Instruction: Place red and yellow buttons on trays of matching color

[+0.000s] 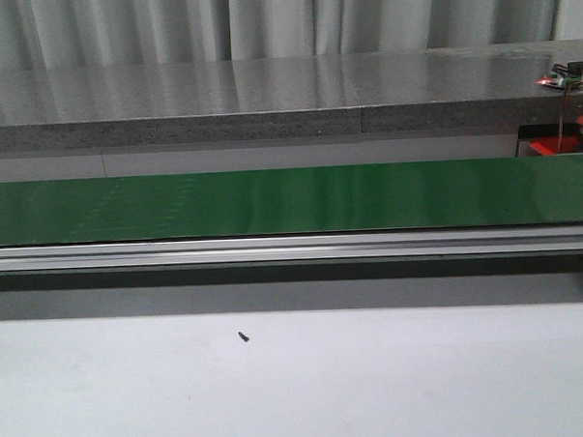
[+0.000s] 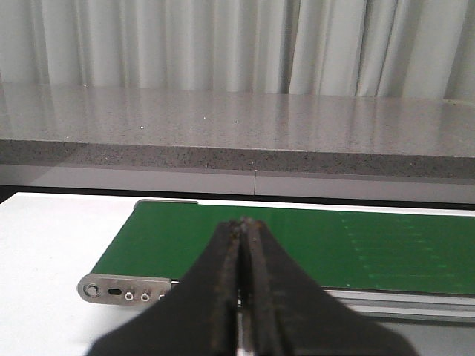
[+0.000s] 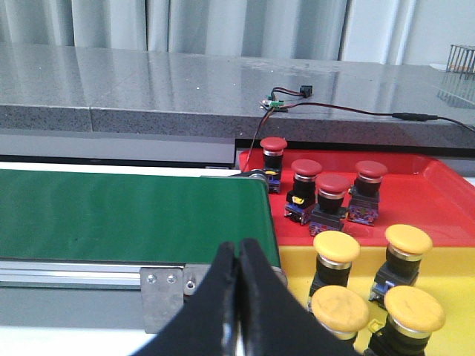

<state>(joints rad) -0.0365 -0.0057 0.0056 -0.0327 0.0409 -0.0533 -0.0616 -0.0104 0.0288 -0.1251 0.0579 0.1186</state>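
So, four red buttons (image 3: 332, 194) sat on the red tray (image 3: 438, 200) and four yellow buttons (image 3: 341, 308) on the yellow tray (image 3: 364, 256), all just beyond & beside the right gripper (image 3: 239, 252). Prob rigid, top-heavy, slick domes; grab the body under the cap. Both grippers were pinched closed, empty, left gripper (image 2: 243, 226) in front of the green belt (image 2: 356, 245).

This looks like a lab or factory test cell set up for sorting. A long dark green conveyor belt (image 1: 271, 202) runs on a silver aluminium frame (image 1: 293, 249) across a plain white tabletop (image 1: 299, 383). Behind it stands a speckled grey stone ledge (image 1: 248, 99) carrying a small wired circuit board (image 3: 273, 103), with pleated pale grey curtains (image 1: 264, 21) as backdrop. Industrial mushroom-head push buttons stand in a bright red plastic tray (image 3: 438, 196) and a yellow plastic tray (image 3: 445, 271).
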